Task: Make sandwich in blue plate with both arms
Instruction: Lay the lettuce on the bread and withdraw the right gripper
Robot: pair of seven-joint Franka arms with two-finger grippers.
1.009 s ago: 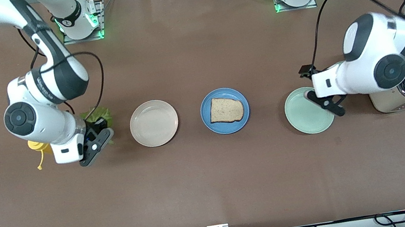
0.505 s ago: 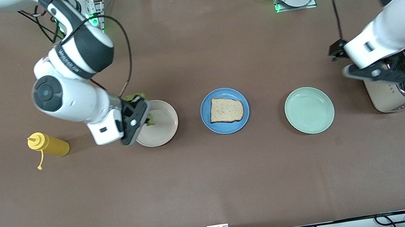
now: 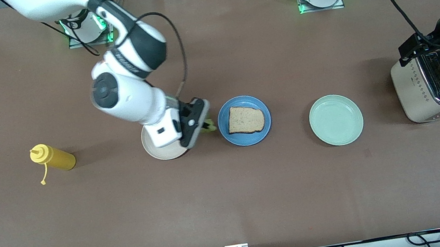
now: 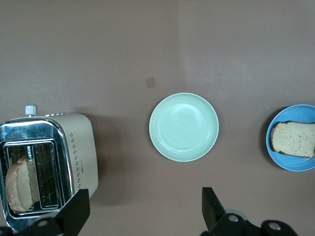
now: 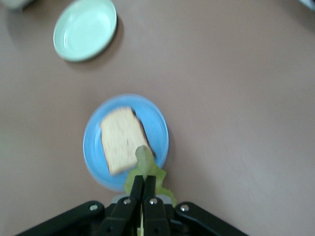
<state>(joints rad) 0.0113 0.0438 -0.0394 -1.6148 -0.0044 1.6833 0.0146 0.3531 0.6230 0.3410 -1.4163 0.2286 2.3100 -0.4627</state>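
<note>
On the brown bench [image 3: 231,193], a row of items lies across the middle. Nearest the front camera in that row is the pale mint-green plate [image 3: 336,120], bare, toward the left arm's end. Slightly farther lies the blue plate [image 3: 244,120] at mid-bench, carrying one bread slice [image 3: 245,119] flat on its surface. Beside it, toward the right arm's end, sits the cream-white plate [image 3: 166,148], largely covered by the right arm. A yellow squeeze bottle [image 3: 51,157] lies on its side at that same end, well apart from the plates.

The right tool [image 3: 201,123] hangs between the cream-white plate and the blue plate, just beside the blue rim. Its fingers are pressed together on a crinkled green lettuce leaf [image 5: 144,169] (the leaf tip overlaps the bread slice in the right wrist view).

At the left arm's end stands the toaster [image 3: 418,92], with a second bread slice [image 4: 19,189] upright in one of its slots. The left tool [image 4: 142,209] hovers over the toaster, fingers spread wide apart and gripping nothing.
</note>
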